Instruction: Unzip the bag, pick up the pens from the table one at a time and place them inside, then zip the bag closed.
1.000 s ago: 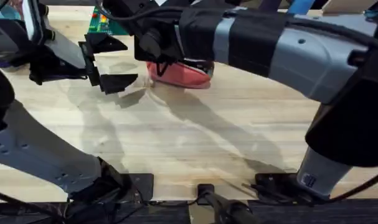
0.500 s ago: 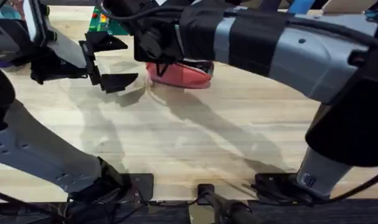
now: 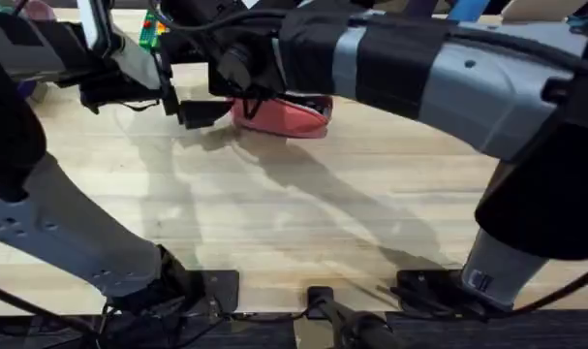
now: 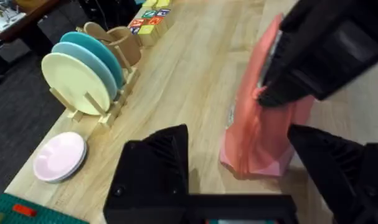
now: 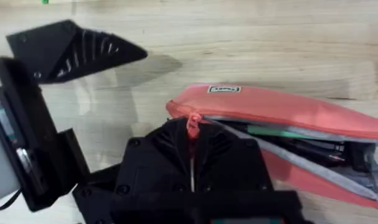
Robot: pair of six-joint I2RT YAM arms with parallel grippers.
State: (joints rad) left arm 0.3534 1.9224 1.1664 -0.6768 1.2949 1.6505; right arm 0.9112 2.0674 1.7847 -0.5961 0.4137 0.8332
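the pink bag (image 3: 286, 117) lies on the table (image 3: 303, 213) toward its far side, under the right arm that reaches across it. from the right wrist the bag (image 5: 288, 134) sits with its zipper mostly undone, the mouth gaping along its length, a small label near the upper edge. inside the gap a green pen (image 5: 277, 131) shows among darker things that cannot be made out. the pink pull tab (image 5: 192, 125) stands at the closed end of the zipper, right at the tips of the right pincer (image 5: 192, 140); its two black fingers are pressed together with the tab between them, so it is clenched on the pull tab. from above the right pincer (image 3: 250, 97) is at the bag's left end.

the left pincer (image 3: 182, 97) hovers just beside that same end of the bag, spread wide with nothing in it. from the left wrist its two black fingers (image 4: 157, 168) stand well apart, and the bag (image 4: 263, 130) lies between and beyond them, with the right arm's dark pincer (image 4: 313, 62) on top of it.

farther from the bag, near the table's edge, a wooden rack (image 4: 108, 102) holds a pale yellow plate (image 4: 73, 81) and teal plates upright, with a wooden cup (image 4: 123, 43) behind them. a pink plate (image 4: 58, 155) lies flat near the rack, and coloured blocks (image 4: 148, 15) sit beyond the cup.
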